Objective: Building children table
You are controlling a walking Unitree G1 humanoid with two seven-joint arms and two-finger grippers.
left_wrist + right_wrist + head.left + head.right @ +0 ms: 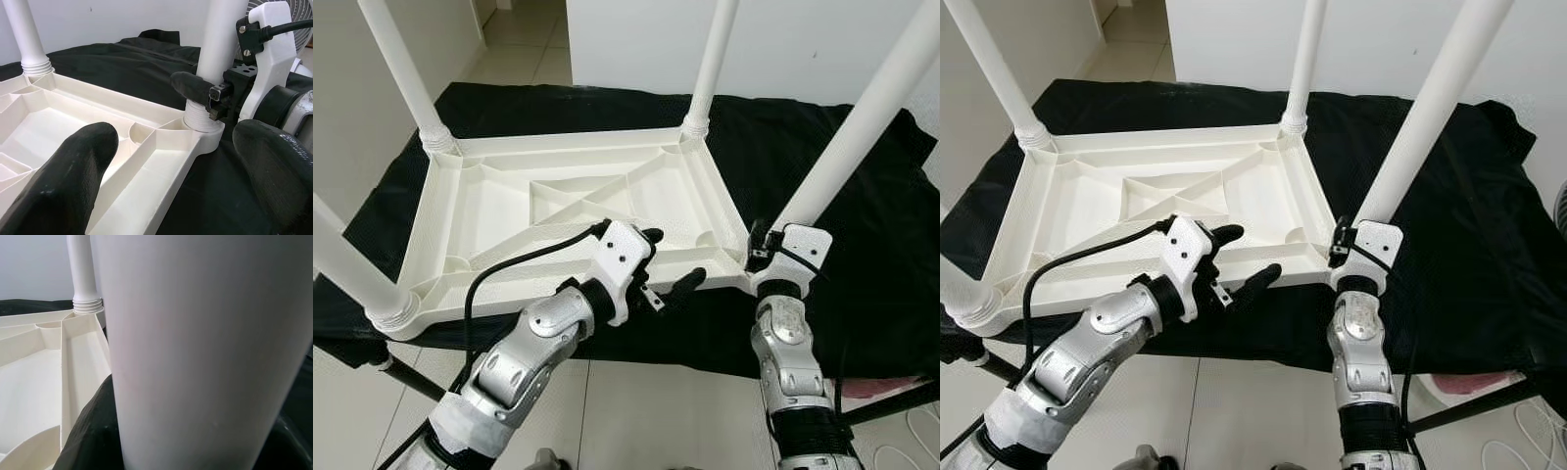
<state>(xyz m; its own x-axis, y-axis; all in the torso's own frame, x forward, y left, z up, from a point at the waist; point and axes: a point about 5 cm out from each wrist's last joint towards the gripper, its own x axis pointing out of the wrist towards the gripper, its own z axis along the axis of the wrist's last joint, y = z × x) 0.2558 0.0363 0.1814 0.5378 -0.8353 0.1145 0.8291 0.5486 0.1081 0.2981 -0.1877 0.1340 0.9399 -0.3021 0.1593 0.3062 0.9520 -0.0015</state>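
Observation:
A white plastic children's table [578, 143] lies upside down on a black cloth, with its ribbed underside up and its legs pointing upward. My left gripper [674, 257] hovers open over the near rim, its black fingers [68, 181] spread and holding nothing. At the near right corner, my right gripper [773, 257] is closed around the base of the near right leg [862, 127]. One of its fingers [188, 83] wraps that leg just above the threaded socket. In the right wrist view the leg [195, 347] stands very close.
The black cloth [783, 137] covers a folding stand with dark struts [411, 377] beneath. Other legs rise at the far left [406, 73], far right [710, 64] and near left [342, 259]. Tiled floor [636, 411] lies below me, white walls behind.

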